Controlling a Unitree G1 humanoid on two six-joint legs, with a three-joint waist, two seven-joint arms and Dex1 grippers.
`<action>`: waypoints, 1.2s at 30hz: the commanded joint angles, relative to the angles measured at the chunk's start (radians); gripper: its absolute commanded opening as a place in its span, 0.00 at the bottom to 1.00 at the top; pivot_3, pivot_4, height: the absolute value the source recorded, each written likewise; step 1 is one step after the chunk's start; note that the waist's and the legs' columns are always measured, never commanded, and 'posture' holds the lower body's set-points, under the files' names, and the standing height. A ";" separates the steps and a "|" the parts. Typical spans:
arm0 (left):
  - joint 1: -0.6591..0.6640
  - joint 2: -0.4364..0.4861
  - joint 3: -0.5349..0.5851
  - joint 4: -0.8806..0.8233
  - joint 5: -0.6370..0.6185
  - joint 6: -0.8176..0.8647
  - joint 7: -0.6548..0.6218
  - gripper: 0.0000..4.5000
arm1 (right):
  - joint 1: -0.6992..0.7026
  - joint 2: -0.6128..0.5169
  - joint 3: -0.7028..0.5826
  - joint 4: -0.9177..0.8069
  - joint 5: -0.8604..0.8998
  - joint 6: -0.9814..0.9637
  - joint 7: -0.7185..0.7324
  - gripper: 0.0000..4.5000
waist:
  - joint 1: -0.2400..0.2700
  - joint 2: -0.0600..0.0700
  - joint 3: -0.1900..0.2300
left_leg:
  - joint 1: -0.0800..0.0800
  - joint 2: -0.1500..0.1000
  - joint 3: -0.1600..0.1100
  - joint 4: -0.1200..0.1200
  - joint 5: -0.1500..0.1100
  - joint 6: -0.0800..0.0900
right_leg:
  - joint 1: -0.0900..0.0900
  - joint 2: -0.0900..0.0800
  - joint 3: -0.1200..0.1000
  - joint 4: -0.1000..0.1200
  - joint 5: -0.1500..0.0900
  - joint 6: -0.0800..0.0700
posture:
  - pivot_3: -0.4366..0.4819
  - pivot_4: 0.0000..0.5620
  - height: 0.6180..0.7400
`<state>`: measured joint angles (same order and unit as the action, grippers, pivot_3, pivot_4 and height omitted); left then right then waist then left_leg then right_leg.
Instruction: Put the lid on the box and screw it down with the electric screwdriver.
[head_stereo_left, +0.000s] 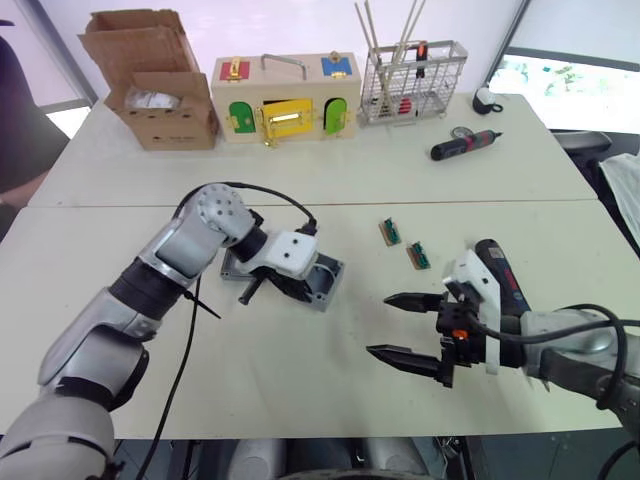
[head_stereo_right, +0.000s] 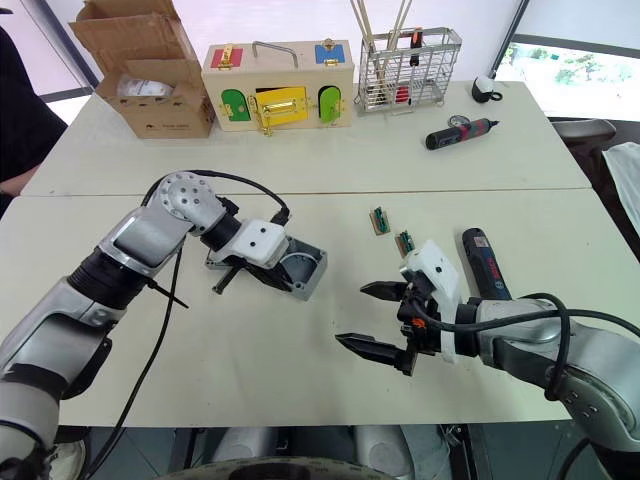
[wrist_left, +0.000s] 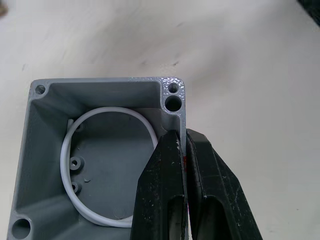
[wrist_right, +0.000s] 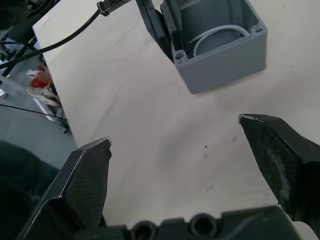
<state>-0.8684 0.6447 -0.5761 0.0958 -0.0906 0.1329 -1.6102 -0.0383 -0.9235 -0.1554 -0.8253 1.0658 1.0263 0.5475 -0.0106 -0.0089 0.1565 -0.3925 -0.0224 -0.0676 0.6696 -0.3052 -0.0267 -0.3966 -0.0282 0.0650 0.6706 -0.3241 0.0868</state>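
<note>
While L gripper (wrist_left: 184, 150) pinches box (wrist_left: 100, 155) wall mid-table, lid not fitted, no screws in; R gripper (head_stereo_left: 405, 326) agape, empty; electric screwdriver (head_stereo_left: 503, 278) lying just beside R wrist, unheld.

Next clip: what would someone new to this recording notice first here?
Probably the left claw, shut on one wall of the open grey box near the middle of the table, a white wire loop curled inside. Next, the right claw, spread wide open above bare tabletop, with the electric screwdriver lying just beyond its wrist.
</note>
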 joint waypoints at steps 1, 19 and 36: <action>-0.001 0.002 -0.040 -0.009 -0.015 -0.072 -0.004 0.00 | 0.013 -0.009 -0.024 -0.038 0.022 -0.012 -0.011 1.00 | 0.000 0.000 0.000 | 0.000 0.000 0.000 0.000 0.000 0.000 | 0.000 0.000 0.000 0.000 0.000 0.000 | 0.48 0.27 1.00; -0.012 -0.002 -0.068 0.080 -0.001 -0.176 -0.004 0.64 | 0.061 -0.009 -0.018 -0.040 -0.030 -0.055 -0.035 1.00 | 0.000 0.000 0.000 | 0.000 0.000 0.000 0.001 0.000 0.000 | 0.000 0.001 0.000 0.001 0.000 0.000 | 0.48 0.27 1.00; -0.115 0.098 0.401 0.065 0.023 1.212 0.662 0.99 | -0.245 -0.070 0.024 0.090 0.006 -0.052 0.123 1.00 | -0.003 -0.003 0.002 | -0.001 0.000 -0.002 0.012 -0.005 0.008 | 0.000 0.002 -0.004 0.011 -0.002 0.002 | 0.48 0.27 1.00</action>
<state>-0.9757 0.7409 -0.2165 0.1910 -0.0849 1.2056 -1.0247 -0.2694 -0.9819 -0.1405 -0.7301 1.0814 0.9856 0.6509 -0.0133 -0.0117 0.1583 -0.3942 -0.0226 -0.0707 0.6824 -0.3097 -0.0186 -0.3971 -0.0269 0.0599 0.6817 -0.3258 0.0893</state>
